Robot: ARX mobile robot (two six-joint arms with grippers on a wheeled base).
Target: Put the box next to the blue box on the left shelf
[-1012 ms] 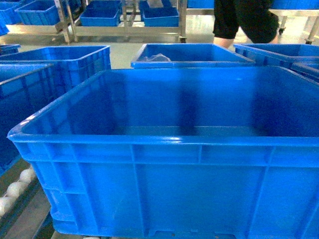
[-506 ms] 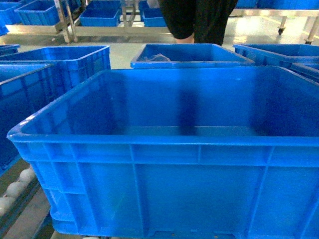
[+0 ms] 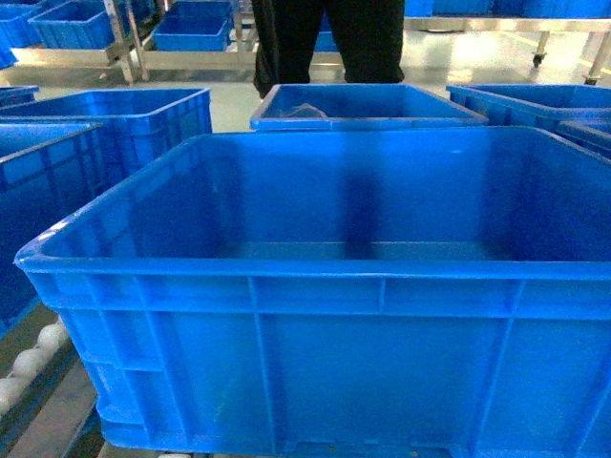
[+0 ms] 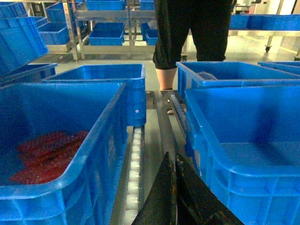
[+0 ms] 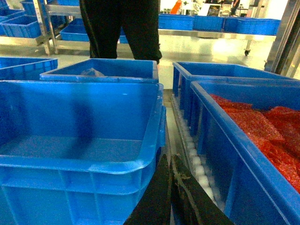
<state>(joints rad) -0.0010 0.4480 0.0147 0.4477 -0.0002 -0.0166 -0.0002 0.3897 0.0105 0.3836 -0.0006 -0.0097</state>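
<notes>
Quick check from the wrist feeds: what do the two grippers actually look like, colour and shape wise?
Only the fingertips show. The left gripper is black, with two flat fingers narrowing to points, their edges pressed close together. The right gripper looks the same: black, wedge-shaped fingers tapering upward, with faint scuffs on one face. No cables, markings or arm links show in either wrist view, and the head view shows no arm at all.

A person in black clothes (image 3: 325,38) stands at twelve o'clock. Behind, a steel-framed rack (image 3: 129,43) holds blue crates. Red mesh bags (image 5: 262,131) fill a crate at three o'clock.
</notes>
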